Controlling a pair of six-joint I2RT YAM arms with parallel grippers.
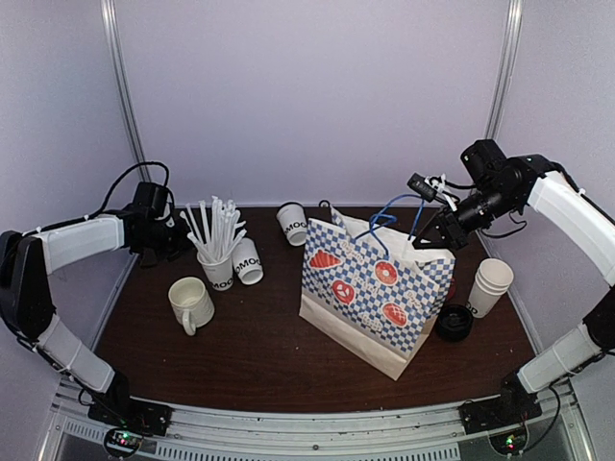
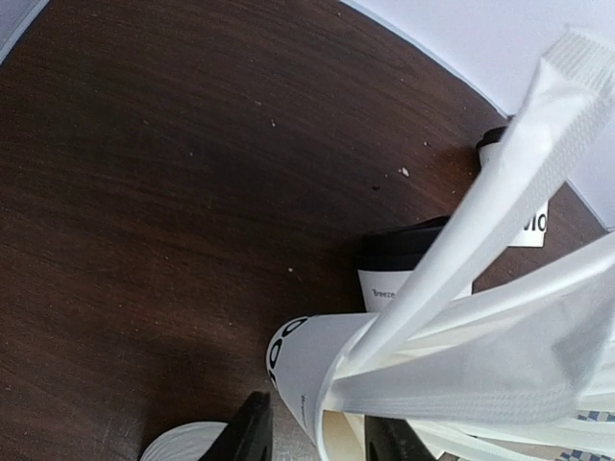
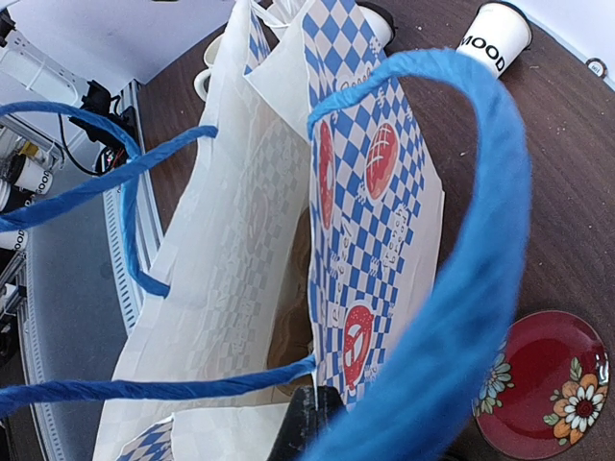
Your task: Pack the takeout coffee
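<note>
Nearest, the paper bag point(image 1: 370, 293) was seen standing on the table point(image 1: 240, 355), right of the middle. Its top edge was pinched by the right gripper point(image 1: 426, 237), whose fingers were pressed together on the paper, so the mouth was pulled open. No coffee cup was seen inside it. The mug point(image 1: 190, 303) was standing to the left of the bag.

Further back, the left gripper point(image 2: 322, 444) was found close up against the cup of straws point(image 2: 307, 370). Its fingers point(image 2: 252, 432) were spread partway, and nothing was seen pinched between them. Just right of the straws, one coffee cup point(image 2: 404, 269) was lying on its side with its black lid on. A second coffee cup point(image 1: 292, 223) was lying furthest back, near the wall.

It was judged that the cup of straws was being reached for. To do this well, the straws would need to be kept upright, not tipped. The cup would best be gripped around its white side, not the straws, and gently, so it was not squashed. The bag mouth would need to be held wide until a coffee cup was set inside, lid up.
</note>
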